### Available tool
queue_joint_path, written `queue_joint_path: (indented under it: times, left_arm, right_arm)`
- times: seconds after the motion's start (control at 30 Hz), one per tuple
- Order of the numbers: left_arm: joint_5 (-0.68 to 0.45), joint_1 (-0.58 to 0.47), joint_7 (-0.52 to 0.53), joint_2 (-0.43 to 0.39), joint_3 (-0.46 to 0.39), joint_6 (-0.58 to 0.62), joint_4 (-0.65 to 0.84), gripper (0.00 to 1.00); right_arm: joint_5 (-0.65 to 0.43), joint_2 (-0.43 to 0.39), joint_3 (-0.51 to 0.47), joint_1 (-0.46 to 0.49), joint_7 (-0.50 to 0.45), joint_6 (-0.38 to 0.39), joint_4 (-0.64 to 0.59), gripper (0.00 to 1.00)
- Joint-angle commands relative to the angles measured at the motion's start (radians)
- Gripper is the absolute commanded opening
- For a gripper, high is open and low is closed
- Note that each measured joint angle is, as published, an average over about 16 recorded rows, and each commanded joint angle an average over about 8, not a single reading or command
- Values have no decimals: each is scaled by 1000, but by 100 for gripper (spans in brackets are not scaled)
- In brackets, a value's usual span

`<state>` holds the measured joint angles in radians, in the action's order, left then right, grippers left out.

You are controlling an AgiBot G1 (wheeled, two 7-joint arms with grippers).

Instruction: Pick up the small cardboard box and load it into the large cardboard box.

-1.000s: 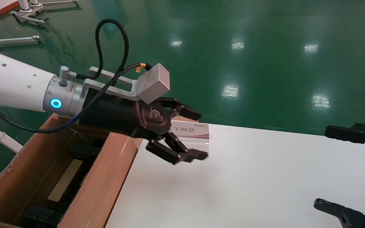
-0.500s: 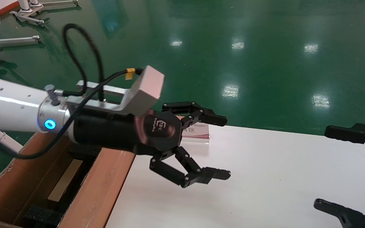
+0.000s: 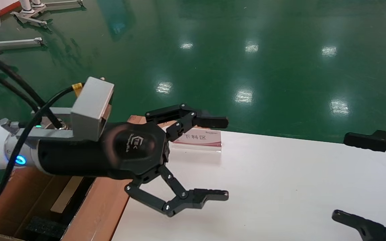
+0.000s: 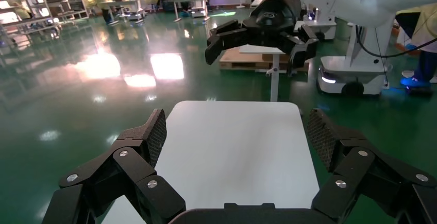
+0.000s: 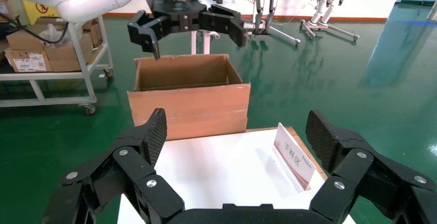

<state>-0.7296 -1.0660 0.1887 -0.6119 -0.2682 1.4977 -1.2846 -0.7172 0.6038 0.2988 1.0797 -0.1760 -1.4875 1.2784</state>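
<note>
Green glossy factory floor, white counter, left claw spread wide over its near-left part, right claw wide at right edge, large cardboard box beside counter's left, small cardboard box lying inside.

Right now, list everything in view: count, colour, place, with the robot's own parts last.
large cardboard box: one, brown, open, on the floor at the table's left end; black foam blocks and a light-brown flat surface inside.
small cardboard box: none clearly visible on the table.
table: one, white, in front of the robot.
sign: one, white and red, standing at the table's far left corner.
floor: green, glossy, all around.
left gripper: one, black, open and empty, over the table's left part.
right gripper: one, black, open, at the table's right edge.
</note>
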Motion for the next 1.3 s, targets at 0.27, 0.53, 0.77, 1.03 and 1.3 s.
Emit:
queue_joint_path:
  times: [0.27,0.53,0.77,1.03,1.3]
  left_arm:
    - [6,29,-7,-3,37,10,-3,100]
    - [3,10,-4,-1,12,4,-1,100]
    - [1,1,-2,0,0,1,0,100]
    - [0,-5,-2,0,-7,-1,0,100]
    - [0,-8,-1,1,-11,-2,0,100]
  right_arm:
    - [0,0,0,0,0,0,0,100]
    - [0,0,0,0,0,0,0,100]
    - [0,0,0,0,0,0,0,100]
    - [0,0,0,0,0,0,0,100]
    - [0,0,0,0,0,0,0,100]
